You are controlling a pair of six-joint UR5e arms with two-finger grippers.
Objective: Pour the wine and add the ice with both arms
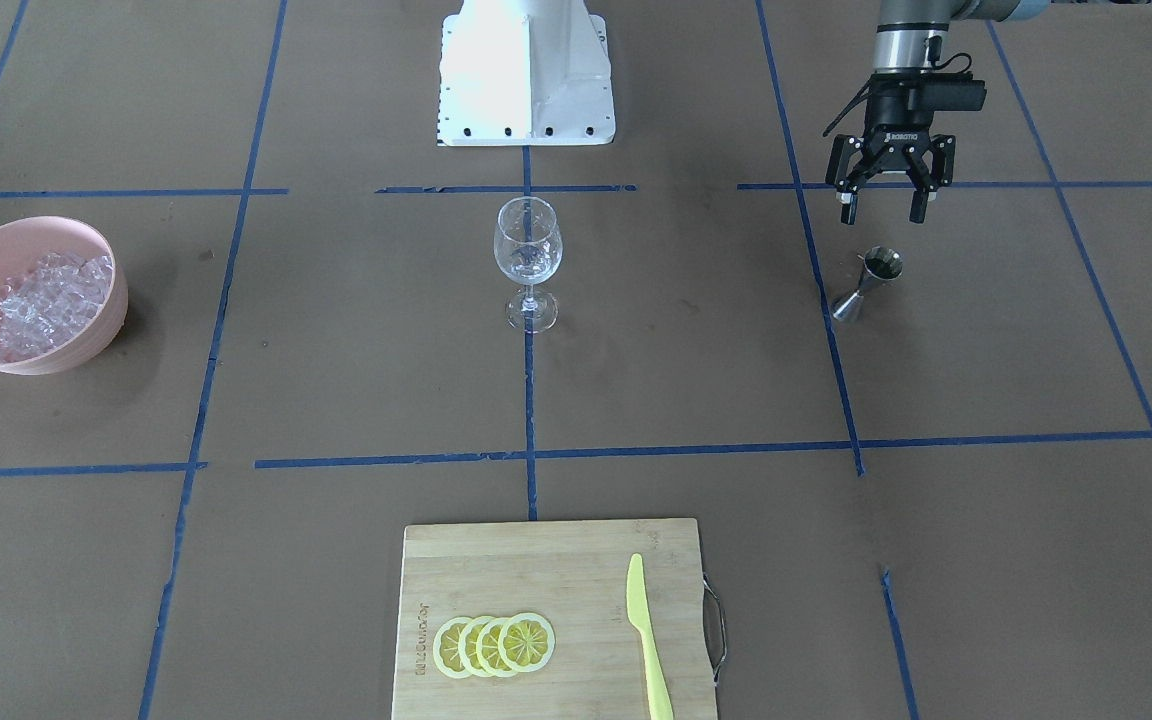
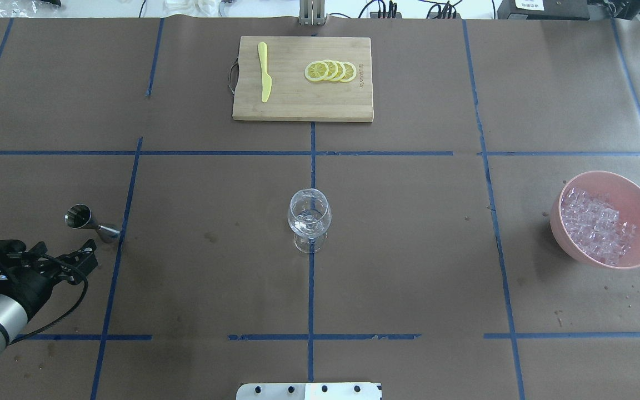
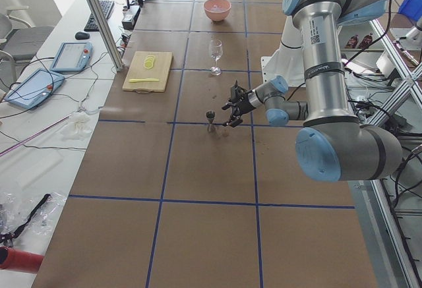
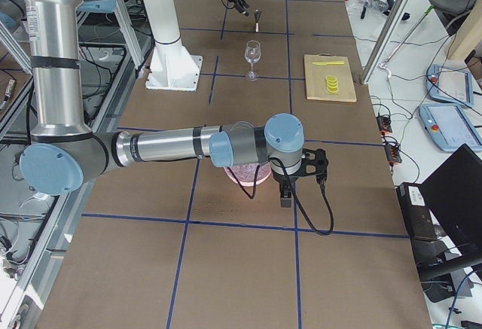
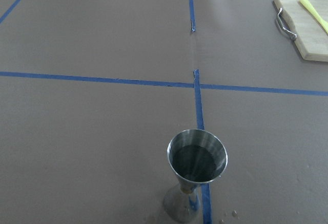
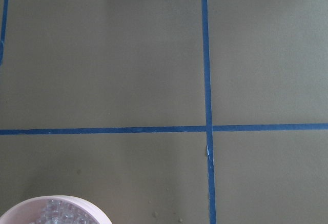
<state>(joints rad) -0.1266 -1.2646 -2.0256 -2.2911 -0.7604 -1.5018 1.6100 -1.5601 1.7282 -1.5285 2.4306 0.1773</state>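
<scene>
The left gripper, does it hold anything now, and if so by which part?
Nothing is held. The left gripper is open and empty; the metal jigger stands free near it, not touching its fingers.

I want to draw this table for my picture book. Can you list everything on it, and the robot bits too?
wine glass: one, clear, standing in the middle
measuring cup: one, silver, dark liquid inside, robot's left side
bowl: one, pink, robot's right side
ice cubes: many, clear, in the bowl
cutting board: one, wooden, far from the robot
lemon slices: four, yellow, overlapping on the cutting board
knife: one, yellow, on the cutting board
table: brown, blue tape lines
base: one, white
left pincer: black, open, near the measuring cup
right pincer: black, by the bowl
</scene>
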